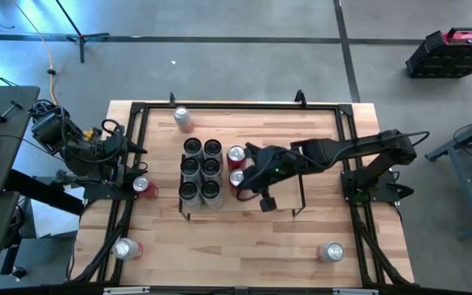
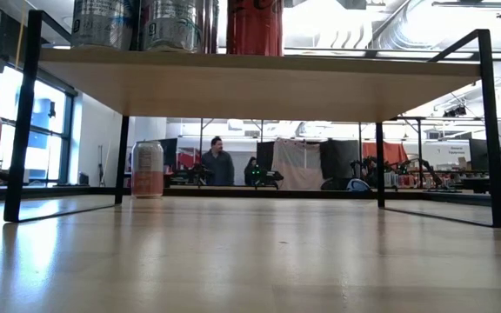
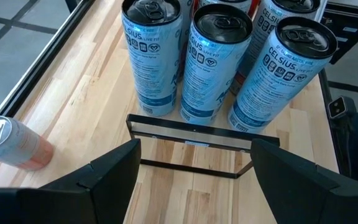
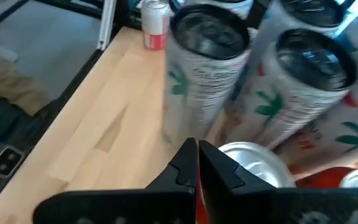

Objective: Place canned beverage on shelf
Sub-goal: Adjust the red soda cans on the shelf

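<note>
The shelf (image 1: 281, 202) stands mid-table, its left part filled with six upright grey cans (image 1: 201, 168) in two columns of three, and two silver-topped red cans (image 1: 236, 166) standing just right of them — all upright, long axes vertical. The right gripper (image 1: 248, 182) reaches in from the right and hangs over the shelf just beside those red cans; in its wrist view its fingers are pressed together with nothing between them, and a silver can top (image 4: 248, 163) lies just beyond the tips, the patterned cans behind it. So it holds nothing, and from these views I cannot tell whether it touches a can. The left gripper (image 3: 194, 163) waits near the table's left edge, fingers spread wide and empty, looking across at the shelf's left end frame and the near grey cans. Cans not yet shelved stand on the bare table: one just beside the left gripper (image 1: 141, 186), one at the near left (image 1: 124, 248), one at the far edge (image 1: 183, 116), one at the near right (image 1: 332, 251). By my reading the next pick turns on nearness — the can at the left gripper lies closest to an open pincer, its upright axis suiting a sideways grasp.
</note>
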